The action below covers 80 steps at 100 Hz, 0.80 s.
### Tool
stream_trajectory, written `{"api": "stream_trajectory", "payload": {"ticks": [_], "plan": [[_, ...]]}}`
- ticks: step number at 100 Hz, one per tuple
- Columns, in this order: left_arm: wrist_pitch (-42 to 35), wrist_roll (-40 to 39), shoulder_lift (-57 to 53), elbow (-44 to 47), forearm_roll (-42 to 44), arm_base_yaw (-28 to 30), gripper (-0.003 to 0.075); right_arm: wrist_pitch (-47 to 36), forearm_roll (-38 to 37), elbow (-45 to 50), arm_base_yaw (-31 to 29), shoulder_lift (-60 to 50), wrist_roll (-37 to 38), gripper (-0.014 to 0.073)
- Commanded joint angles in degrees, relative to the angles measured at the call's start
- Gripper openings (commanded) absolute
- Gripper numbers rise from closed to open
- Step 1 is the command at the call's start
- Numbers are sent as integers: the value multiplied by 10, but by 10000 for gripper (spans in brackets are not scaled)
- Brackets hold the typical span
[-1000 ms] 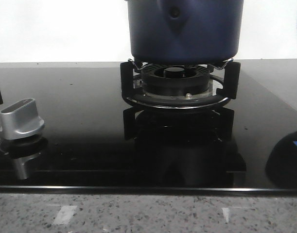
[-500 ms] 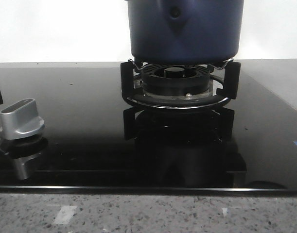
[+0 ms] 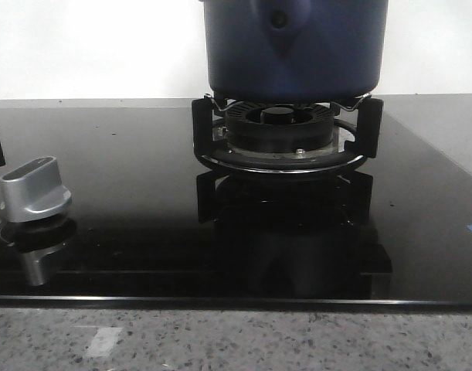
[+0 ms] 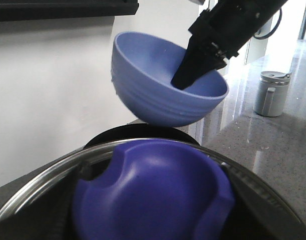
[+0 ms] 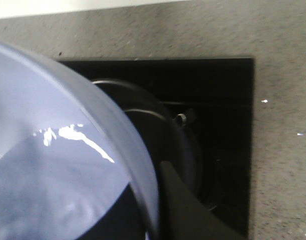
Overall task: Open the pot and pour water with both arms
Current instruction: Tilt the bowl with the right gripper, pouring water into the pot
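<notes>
Two arms work above a glossy black glass cooktop (image 3: 127, 193) set into a speckled grey stone table (image 3: 243, 340), where the pot (image 3: 293, 50), a dark navy cylinder with a matte wall and rounded bottom edge, stands upright on the black burner grate (image 3: 286, 139), its long axis vertical and its pointed, shield-shaped handle mount with a round rivet hole facing the front camera. A brushed silver knob (image 3: 33, 189) sits on the glass to the left, well apart from the burner. In the left wrist view a glass lid (image 4: 142, 210) with a metal rim and a large blue moulded knob fills the foreground close beneath the camera; the left end effector itself is not visible there, so its state cannot be told. Above the lid, the right end effector (image 4: 193, 70), black and angular, is clamped on the rim of a lighter blue, smooth, rounded bowl (image 4: 158, 85), one finger inside it, the bowl tilted with its mouth toward the camera. The right wrist view shows light glinting inside that bowl, held over the dark pot. A small grey lidded jar (image 4: 271, 92) stands on the table beyond.
</notes>
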Motion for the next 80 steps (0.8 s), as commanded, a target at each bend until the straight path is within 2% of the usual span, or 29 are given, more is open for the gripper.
{"api": "stream_trajectory", "payload": {"ticks": [1, 17, 44, 68, 80], "plan": [[2, 0, -8, -19, -48, -4, 337, -42, -5, -22, 17, -9, -5, -54], [0, 0, -8, -19, -48, -4, 337, -71, -75, -22, 48, 4, -5, -54], [-16, 0, -8, -19, -48, -4, 337, -95, -273, -20, 105, 7, -5, -54], [-26, 0, -8, -19, -48, -4, 337, -126, -387, 3, 153, 7, -4, -46], [-26, 0, -8, -19, -48, -4, 337, -135, -468, 23, 172, 7, 43, -46]]}}
